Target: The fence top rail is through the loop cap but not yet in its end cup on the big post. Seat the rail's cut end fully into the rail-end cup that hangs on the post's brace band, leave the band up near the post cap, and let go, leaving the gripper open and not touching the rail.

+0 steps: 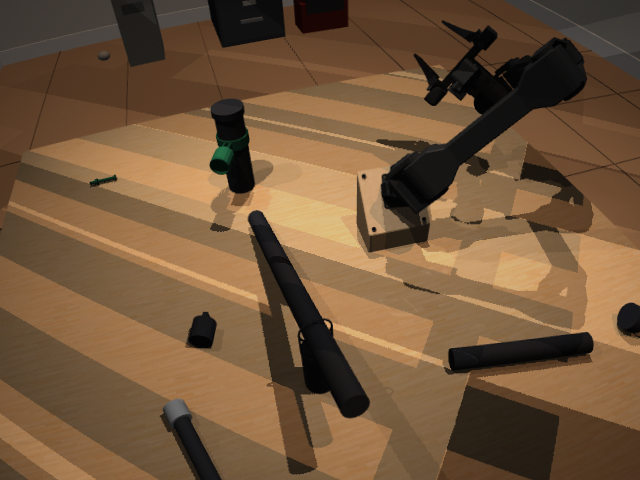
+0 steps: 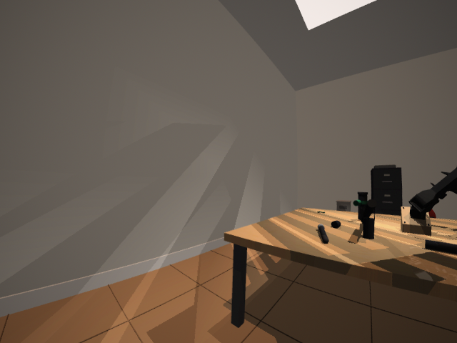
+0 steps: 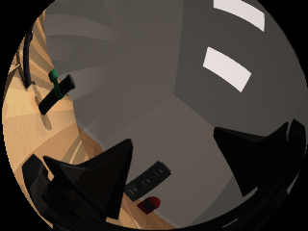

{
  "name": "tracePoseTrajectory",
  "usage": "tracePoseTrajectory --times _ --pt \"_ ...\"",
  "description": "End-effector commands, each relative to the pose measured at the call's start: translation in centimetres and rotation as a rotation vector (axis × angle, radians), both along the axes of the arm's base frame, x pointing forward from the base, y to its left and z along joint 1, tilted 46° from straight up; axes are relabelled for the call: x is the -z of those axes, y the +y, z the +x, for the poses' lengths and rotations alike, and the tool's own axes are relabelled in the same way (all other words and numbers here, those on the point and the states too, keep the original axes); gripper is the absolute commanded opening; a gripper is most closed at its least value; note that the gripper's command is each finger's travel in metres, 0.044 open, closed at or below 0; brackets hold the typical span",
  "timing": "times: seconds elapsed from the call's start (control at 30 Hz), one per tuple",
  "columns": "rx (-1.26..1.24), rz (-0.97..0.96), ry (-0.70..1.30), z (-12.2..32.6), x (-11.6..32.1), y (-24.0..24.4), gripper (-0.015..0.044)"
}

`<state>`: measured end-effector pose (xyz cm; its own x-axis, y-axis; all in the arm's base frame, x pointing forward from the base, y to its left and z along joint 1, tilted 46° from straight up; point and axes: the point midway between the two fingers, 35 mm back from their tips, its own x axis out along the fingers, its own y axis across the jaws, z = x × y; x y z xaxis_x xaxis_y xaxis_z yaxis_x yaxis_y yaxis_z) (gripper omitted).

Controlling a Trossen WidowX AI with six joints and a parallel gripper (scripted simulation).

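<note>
Rail (image 1: 305, 304) (image 3: 27, 63) runs through the loop cap (image 1: 330, 326) on the short post (image 1: 313, 374) (image 2: 368, 229), one end jutting past it. Top view shows its far end out of the green cup (image 1: 222, 159) (image 2: 357, 202) (image 3: 53, 74), near the big post (image 1: 240, 173) (image 3: 46, 104) but apart, so not seated. Green band (image 1: 232, 142) (image 3: 58, 90) sits high on the big post, below the post cap (image 1: 227, 109) (image 2: 363, 193) (image 3: 72, 81). Gripper (image 1: 429, 38) (image 2: 437, 178) (image 3: 175, 138) is wide open, nothing between fingers, raised above the base block (image 1: 398, 240) (image 2: 415, 229), well apart from rail. Exterior view has the rail roughly end-on, small and dark; its gap to the cup probably can't be judged there. That view alone adds the table leg (image 2: 238, 284); it cuts off part of the arm. Only top view gets the round black piece (image 1: 629, 318) at the right edge. Loose black tube (image 1: 519, 351) (image 2: 440, 246) shows in top and exterior, not wrist. Wrist view has both fingers up close, cabinet (image 1: 248, 20) (image 2: 386, 188) (image 3: 149, 180) between them.
</note>
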<state>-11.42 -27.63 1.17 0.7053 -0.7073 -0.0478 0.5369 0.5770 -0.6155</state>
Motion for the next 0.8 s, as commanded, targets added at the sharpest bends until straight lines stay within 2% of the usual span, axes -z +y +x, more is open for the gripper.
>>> tracePoseTrajectory --times 0.0,0.1,0.3,0.43,0.77 --pt "-0.012 -0.015 0.021 0.1 0.0 0.0 0.0426" --pt "-0.170 -0.224 0.251 2.5 -0.6 -0.8 0.0440" --pt "-0.534 -0.852 0.642 10.3 -2.9 -2.0 0.0440" --pt "-0.623 -1.062 0.722 12.8 -4.1 -1.6 0.0440" --pt "-0.841 -1.781 0.847 19.6 -5.9 -0.1 0.0440"
